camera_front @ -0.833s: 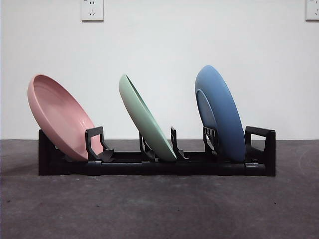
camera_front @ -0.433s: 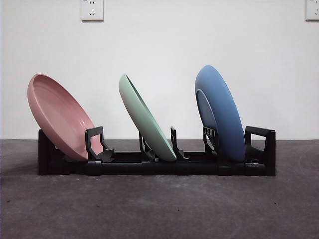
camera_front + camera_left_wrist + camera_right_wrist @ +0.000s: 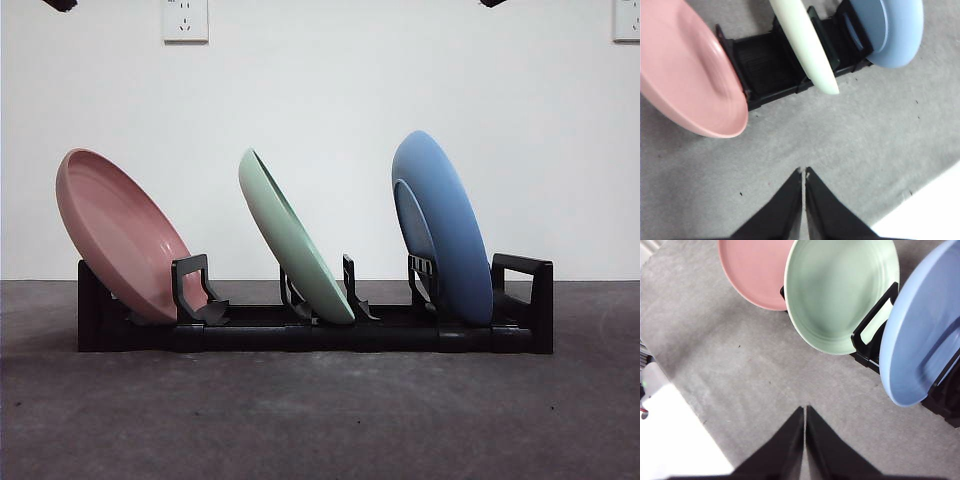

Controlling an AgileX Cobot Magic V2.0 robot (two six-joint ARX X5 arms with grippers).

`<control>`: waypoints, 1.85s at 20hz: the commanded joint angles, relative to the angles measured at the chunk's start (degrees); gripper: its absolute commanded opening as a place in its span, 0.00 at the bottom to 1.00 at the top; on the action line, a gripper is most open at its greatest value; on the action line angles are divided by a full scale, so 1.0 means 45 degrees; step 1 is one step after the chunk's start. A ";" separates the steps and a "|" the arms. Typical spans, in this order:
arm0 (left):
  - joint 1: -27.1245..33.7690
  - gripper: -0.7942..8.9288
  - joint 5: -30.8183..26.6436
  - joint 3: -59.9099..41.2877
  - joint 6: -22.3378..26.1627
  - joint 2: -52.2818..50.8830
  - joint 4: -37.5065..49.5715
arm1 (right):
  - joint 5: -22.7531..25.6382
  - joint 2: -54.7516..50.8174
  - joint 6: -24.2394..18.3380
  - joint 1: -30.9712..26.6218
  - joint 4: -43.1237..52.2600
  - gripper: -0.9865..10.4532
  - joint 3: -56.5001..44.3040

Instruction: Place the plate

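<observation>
A black dish rack (image 3: 300, 330) stands on the dark table and holds three tilted plates: a pink plate (image 3: 120, 235) at the left, a green plate (image 3: 290, 240) in the middle, a blue plate (image 3: 445, 230) at the right. All three also show in the left wrist view, pink (image 3: 685, 75), green (image 3: 807, 45), blue (image 3: 892, 30), and in the right wrist view, pink (image 3: 755, 270), green (image 3: 840, 290), blue (image 3: 925, 340). My left gripper (image 3: 803, 172) is shut and empty, above the table in front of the rack. My right gripper (image 3: 805, 410) is shut and empty too.
Both arms show only as black tips at the top of the front view, one at the left (image 3: 60, 4) and one at the right (image 3: 490, 3). A white wall with sockets (image 3: 185, 20) stands behind the rack. The table's edge shows in both wrist views.
Two black arm tips have come into the top edge of the front view. The plates and the rack have not moved.
</observation>
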 commanded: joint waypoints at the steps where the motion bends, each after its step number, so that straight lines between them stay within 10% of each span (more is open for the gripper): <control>1: -0.0073 0.26 0.0117 0.0214 0.0223 0.0087 0.0097 | 0.0262 0.0117 -0.0146 0.0087 0.0044 0.27 0.0257; 3: -0.0073 0.49 0.0117 0.0214 0.0219 0.0087 0.0102 | 0.0602 0.0117 -0.0131 0.0092 -0.0107 0.41 0.0257; 17: -0.0073 0.49 0.0117 0.0214 0.0209 0.0087 0.0432 | 0.1141 0.1360 0.2249 0.0092 0.0155 0.32 0.0549; 37: -0.0073 0.49 0.0117 0.0214 0.0204 0.0087 0.0636 | 0.1875 0.6907 0.2093 0.0044 0.0733 0.28 0.4478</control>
